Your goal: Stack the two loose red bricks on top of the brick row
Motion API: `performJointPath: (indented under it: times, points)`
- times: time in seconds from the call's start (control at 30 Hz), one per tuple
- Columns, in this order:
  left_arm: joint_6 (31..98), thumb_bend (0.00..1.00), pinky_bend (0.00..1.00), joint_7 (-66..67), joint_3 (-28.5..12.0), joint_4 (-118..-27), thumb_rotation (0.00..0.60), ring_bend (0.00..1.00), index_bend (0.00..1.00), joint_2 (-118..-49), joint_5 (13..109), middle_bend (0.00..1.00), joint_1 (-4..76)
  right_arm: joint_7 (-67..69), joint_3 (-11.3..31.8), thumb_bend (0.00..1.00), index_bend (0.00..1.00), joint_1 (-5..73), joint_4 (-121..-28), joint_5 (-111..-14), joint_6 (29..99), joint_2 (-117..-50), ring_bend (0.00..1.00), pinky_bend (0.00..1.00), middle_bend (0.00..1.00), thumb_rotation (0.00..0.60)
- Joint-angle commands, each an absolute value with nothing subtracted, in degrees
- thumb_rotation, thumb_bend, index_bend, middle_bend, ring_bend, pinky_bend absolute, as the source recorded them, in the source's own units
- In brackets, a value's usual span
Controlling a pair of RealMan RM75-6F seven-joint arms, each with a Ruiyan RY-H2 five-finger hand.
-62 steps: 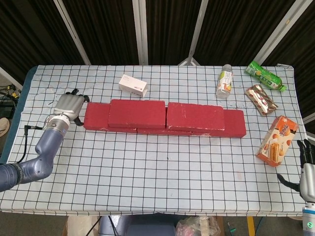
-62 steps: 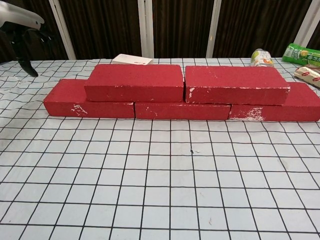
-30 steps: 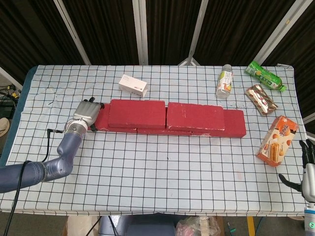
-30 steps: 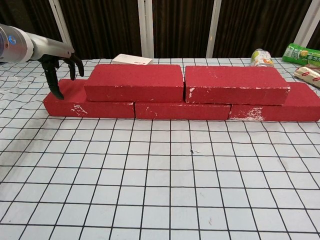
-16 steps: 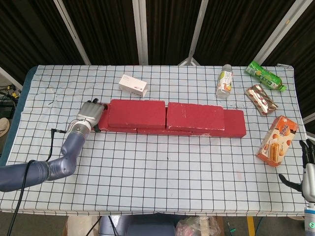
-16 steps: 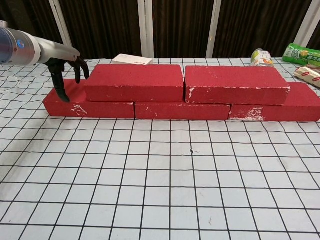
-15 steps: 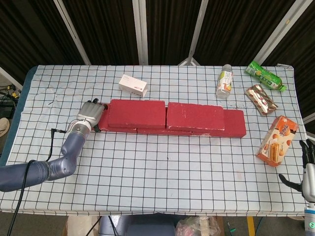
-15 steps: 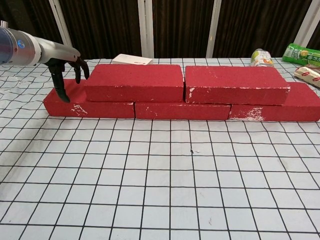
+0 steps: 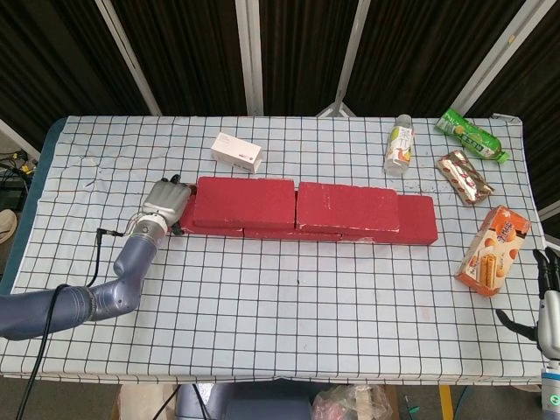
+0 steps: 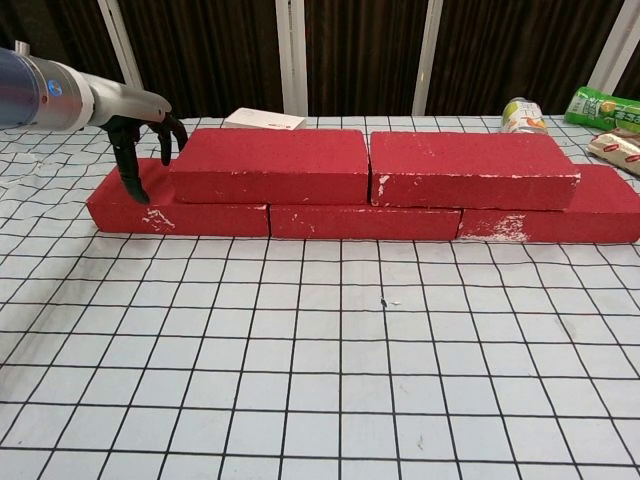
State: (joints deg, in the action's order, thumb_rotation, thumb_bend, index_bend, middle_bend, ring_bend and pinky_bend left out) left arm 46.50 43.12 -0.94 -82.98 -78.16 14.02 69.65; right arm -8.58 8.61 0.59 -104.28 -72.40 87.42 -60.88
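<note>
**Both bricks up on the row; your left hand at the row's end**

Your right hand (image 9: 549,297) is cut off by the frame edge at the 4 o'clock corner of the head view, and the chest view does not catch it at all; dark fingers point up and part of a silver wrist shows, so you cannot tell from this whether it is released or clenched; nothing shows in it. The bottom brick row (image 10: 365,221) is mostly covered from above, only its ends and front face showing; the head view hides your left fingers under the hand's silver back.

Your left hand (image 10: 140,140) hangs over the row's 9 o'clock end, forearm reaching in from the left; its fingers (image 10: 128,165) point downward and apart, one tip on or just above the end brick's top, holding nothing; the others sit just beside the left upper brick (image 10: 270,165). That brick and the right upper brick (image 10: 470,168) lie flat on the row, end to end, near the middle of the checked table (image 10: 330,380).
</note>
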Motion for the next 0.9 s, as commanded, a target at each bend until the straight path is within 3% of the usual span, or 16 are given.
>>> performJointPath:
  times: [0.03,0.9]
  points:
    - [46.5,0.00,0.18,43.1,-1.0,-83.1,0.600,0.08,0.23,-78.2,14.0,0.26,69.7,-8.6,8.6,0.15,0.00,0.6,-104.3,-72.4,87.4,-60.9,0.00,0.00,0.01,0.600]
    - [47.1,0.00,0.18,45.0,-0.2,-84.9,0.600,0.08,0.25,-76.7,11.7,0.26,70.5,-8.9,8.7,0.15,0.00,0.6,-104.6,-72.1,87.4,-60.9,0.00,0.00,0.01,0.600]
